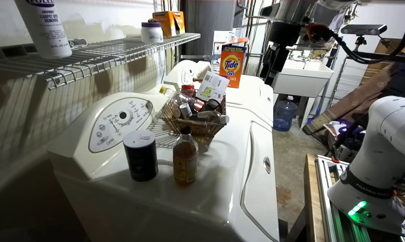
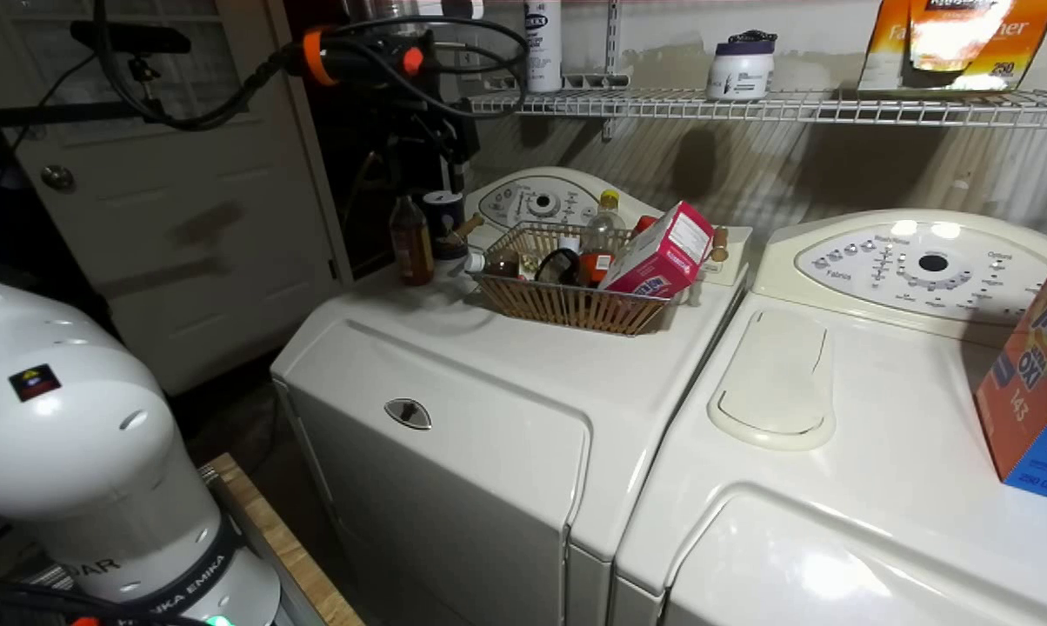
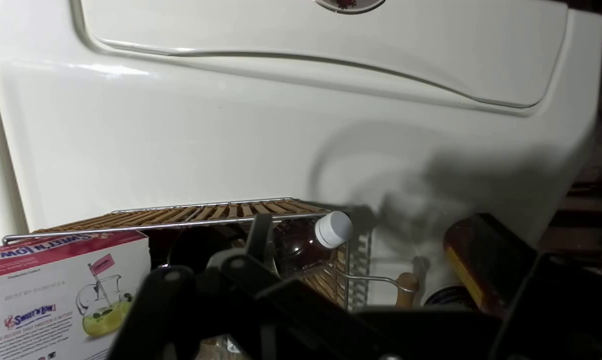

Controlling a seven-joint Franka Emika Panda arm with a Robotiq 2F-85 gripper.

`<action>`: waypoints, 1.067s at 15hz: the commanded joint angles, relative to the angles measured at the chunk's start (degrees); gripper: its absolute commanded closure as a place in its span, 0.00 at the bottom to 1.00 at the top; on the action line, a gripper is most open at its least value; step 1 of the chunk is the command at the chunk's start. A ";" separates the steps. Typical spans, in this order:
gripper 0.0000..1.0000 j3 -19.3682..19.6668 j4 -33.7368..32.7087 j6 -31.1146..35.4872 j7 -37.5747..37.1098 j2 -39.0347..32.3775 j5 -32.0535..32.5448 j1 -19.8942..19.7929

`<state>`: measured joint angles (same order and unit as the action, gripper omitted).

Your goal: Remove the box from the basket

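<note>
Basket (image 2: pixel 567 304) holds the pink-and-white box (image 2: pixel 661 249), tilted and poking above the rim, plus yellow-capped bottle (image 2: pixel 605 228) and white-capped bottle (image 3: pixel 300 246). Gripper (image 2: pixel 430 180) has its jaws apart.

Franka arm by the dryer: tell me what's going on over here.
The Franka arm is there to take the Sweet'N Low box out of the slatted basket on the dryer. That is not yet done: the box sits tilted in the basket with several bottles, and nothing grips it. The fingers hang in the air, apart, holding nothing.
</note>
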<state>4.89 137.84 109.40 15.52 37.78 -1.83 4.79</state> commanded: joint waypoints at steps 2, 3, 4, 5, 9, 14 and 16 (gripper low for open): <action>0.00 -0.29 -0.10 -0.10 0.16 -0.06 -0.20 -0.36; 0.00 -0.29 -0.10 -0.10 0.16 -0.06 -0.20 -0.36; 0.00 -0.29 -0.10 -0.10 0.16 -0.06 -0.20 -0.36; 0.00 -0.29 -0.10 -0.10 0.16 -0.06 -0.20 -0.36; 0.00 5.87 0.81 5.46 6.13 0.37 -0.18 -2.20; 0.00 20.19 -2.17 10.40 20.87 -3.77 -4.15 -2.49; 0.00 25.30 -4.94 7.15 25.70 -7.13 -7.33 -1.91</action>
<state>24.90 137.33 119.15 34.44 36.31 -4.06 2.16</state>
